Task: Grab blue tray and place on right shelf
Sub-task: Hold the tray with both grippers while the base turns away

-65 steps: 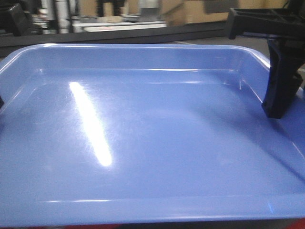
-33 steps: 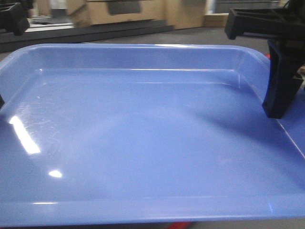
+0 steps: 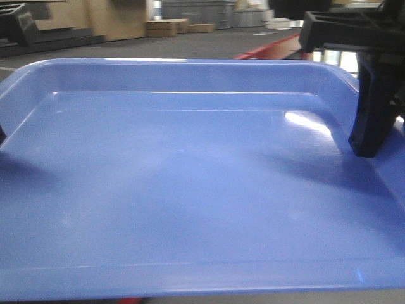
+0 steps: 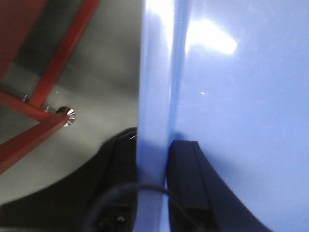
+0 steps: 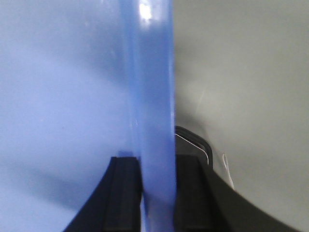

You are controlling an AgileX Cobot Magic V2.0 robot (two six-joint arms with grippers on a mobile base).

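Note:
The light-blue tray (image 3: 190,177) fills the front view and is held level above the floor by both grippers. My left gripper (image 3: 14,24) shows only at the left edge there. In the left wrist view the left gripper (image 4: 153,145) is shut on the tray's left rim, with one finger (image 4: 186,169) inside the tray (image 4: 241,121). My right gripper (image 3: 378,126) has a black finger inside the right wall. In the right wrist view the right gripper (image 5: 155,162) is shut on the tray's right rim (image 5: 152,96). The right shelf is out of view.
A red metal frame (image 4: 48,72) with a shiny bolt stands on the grey floor below the tray's left side. A red bar (image 3: 269,45) and cardboard boxes (image 3: 164,26) show behind the tray. Grey floor (image 5: 241,72) lies under the right side.
The background behind the tray has slid to the left, and a red bar has come into view at the back right. The tray and both grippers keep the same place in view.

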